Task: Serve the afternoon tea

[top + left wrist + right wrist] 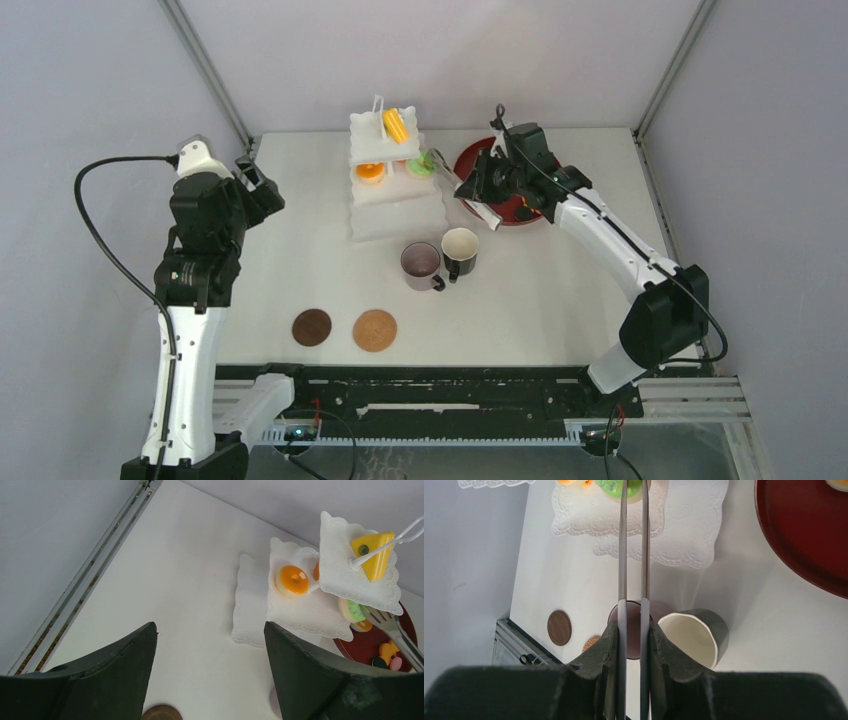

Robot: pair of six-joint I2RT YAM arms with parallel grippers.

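The white three-tier stand (pixel 400 215) is at the back centre. A yellow pastry (pixel 395 125) lies on its top tier, an orange pastry (pixel 370 172) on the middle tier. My right gripper (pixel 633 622) is shut on long metal tongs (pixel 622 555). The tongs' arms stand slightly apart and hold a green pastry (pixel 611 486) at the middle tier's right edge; their tips run out of the right wrist view. The mauve mug (pixel 421 262) and the black mug (pixel 460 248) stand side by side. Two brown coasters (pixel 311 327) (pixel 375 329) lie near the front. My left gripper (pixel 210 630) hangs open and empty, left of the stand.
A dark red round tray (pixel 512 213) sits right of the stand under my right gripper, with small pastries (pixel 387 652) on it. Metal frame posts rise at the back corners, and a rail (pixel 450 385) runs along the near edge.
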